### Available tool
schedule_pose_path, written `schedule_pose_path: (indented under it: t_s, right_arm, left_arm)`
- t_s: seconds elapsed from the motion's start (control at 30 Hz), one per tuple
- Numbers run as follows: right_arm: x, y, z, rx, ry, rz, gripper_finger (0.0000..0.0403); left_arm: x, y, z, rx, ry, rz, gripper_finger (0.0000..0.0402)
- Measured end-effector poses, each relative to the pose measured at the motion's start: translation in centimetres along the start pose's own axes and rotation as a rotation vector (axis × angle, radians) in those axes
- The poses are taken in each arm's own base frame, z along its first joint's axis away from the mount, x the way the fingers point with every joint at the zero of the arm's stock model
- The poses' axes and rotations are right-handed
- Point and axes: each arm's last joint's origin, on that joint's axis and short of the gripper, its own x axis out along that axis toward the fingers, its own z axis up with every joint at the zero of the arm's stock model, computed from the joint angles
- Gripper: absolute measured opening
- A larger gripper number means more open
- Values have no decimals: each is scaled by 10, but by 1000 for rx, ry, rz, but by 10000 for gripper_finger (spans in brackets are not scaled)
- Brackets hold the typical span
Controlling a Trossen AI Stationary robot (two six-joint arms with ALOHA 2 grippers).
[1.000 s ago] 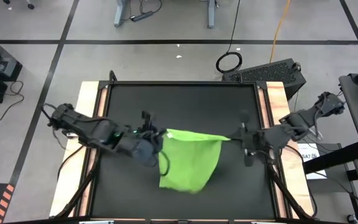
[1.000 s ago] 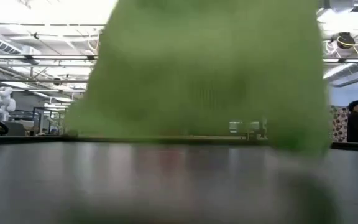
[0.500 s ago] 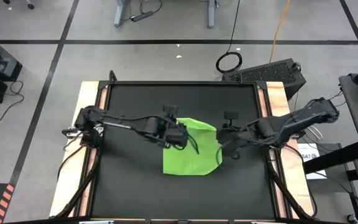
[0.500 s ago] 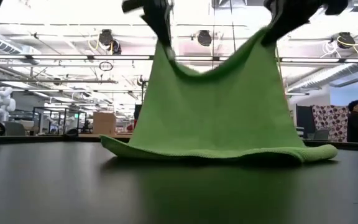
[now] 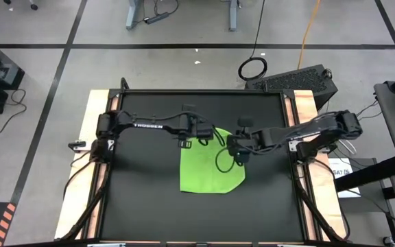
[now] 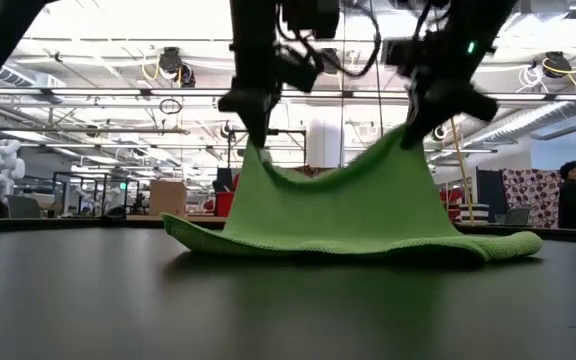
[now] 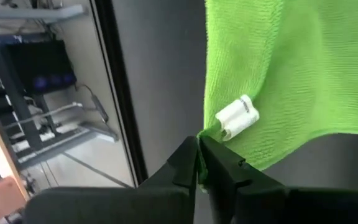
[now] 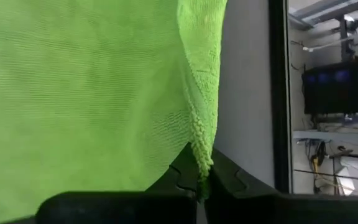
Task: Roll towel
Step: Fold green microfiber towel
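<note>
The lime-green towel (image 5: 211, 170) lies with its near part flat on the black table (image 5: 142, 206). Its far edge is raised off the table and sags between my two grippers (image 6: 338, 170). My left gripper (image 5: 199, 139) is shut on the far left corner and my right gripper (image 5: 237, 152) on the far right corner, both slanting down. A small white tag (image 7: 236, 117) sits on the towel beside the left corner. My left gripper (image 7: 199, 149) pinches the towel's far left corner (image 7: 207, 133) between its two fingers, slanting down from above. The corner is lifted and the cloth slopes down from it to the table (image 6: 218, 235). My right gripper (image 8: 202, 177) pinches the far right corner at its hemmed edge (image 8: 201, 149) between its two fingers, slanting down from above. That corner is held up and the cloth falls from it to the part lying on the table (image 6: 488, 245).
Wooden rails (image 5: 94, 110) run along the table's left and right sides. A dark keyboard-like box (image 5: 297, 79) and a cable loop (image 5: 252, 68) lie on the floor beyond the far right corner. A person (image 6: 573, 195) stands far off in the room.
Both grippers have come down and tipped to point downward, carrying the towel toward the table's far edge. The towel hung free close to the near edge; now its lower part lies on the table, with only the far edge held up.
</note>
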Motion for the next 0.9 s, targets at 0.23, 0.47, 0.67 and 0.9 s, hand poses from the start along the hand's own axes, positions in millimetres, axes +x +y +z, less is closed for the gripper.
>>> schedule_pose_path:
  t_s: [0.23, 0.47, 0.67, 0.9]
  right_arm:
    - [51, -8, -32, 150, 33, -61, 54]
    - [65, -13, -60, 241, 20, -93, 171]
    - [59, -18, -72, 285, -37, -24, 227]
    - [62, -3, -81, 242, -247, 308, 221]
  left_arm:
    - [32, 11, -2, -65, -23, -92, 145]
    - [29, 13, 2, -125, -107, -132, 206]
    - [0, -22, 24, -35, -390, -474, 197]
    - [-11, -89, 36, 129, -619, -701, 194]
